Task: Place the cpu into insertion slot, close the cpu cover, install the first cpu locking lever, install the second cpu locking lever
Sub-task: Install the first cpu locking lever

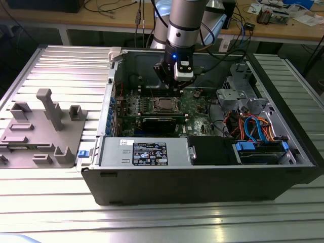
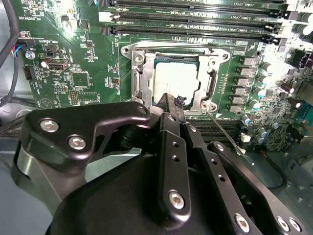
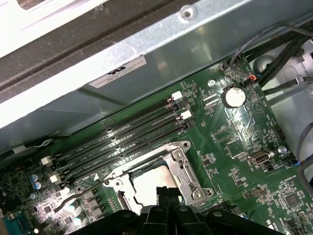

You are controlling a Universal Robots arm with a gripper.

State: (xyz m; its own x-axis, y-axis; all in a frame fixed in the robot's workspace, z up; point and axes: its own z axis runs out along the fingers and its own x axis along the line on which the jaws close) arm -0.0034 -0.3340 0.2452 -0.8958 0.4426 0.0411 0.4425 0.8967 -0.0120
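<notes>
The cpu (image 2: 176, 81) lies silvery side up in the insertion slot, whose contact field is hidden beneath it. Around it, the cpu cover (image 2: 139, 76) lies flat as a metal frame. My gripper (image 2: 168, 100) is shut with nothing in it, its tips just above the chip's edge and the cover's rim. One thin locking lever (image 2: 227, 136) sticks out slantwise from a socket corner. In the first wrist view the cpu (image 3: 149, 183), the cover (image 3: 183, 169), the gripper (image 3: 166, 192) and that lever (image 3: 80, 192) appear too. In the exterior view the gripper (image 1: 178, 87) hangs over the cpu (image 1: 163, 105).
Long memory slots (image 2: 195, 22) run beside the socket, near the case wall (image 3: 146, 73). A black block (image 1: 159, 123) and the power supply (image 1: 147, 152) sit in front of the socket. Cables (image 1: 253, 126) fill the exterior view's right. A grey fixture (image 1: 40, 126) stands outside the case.
</notes>
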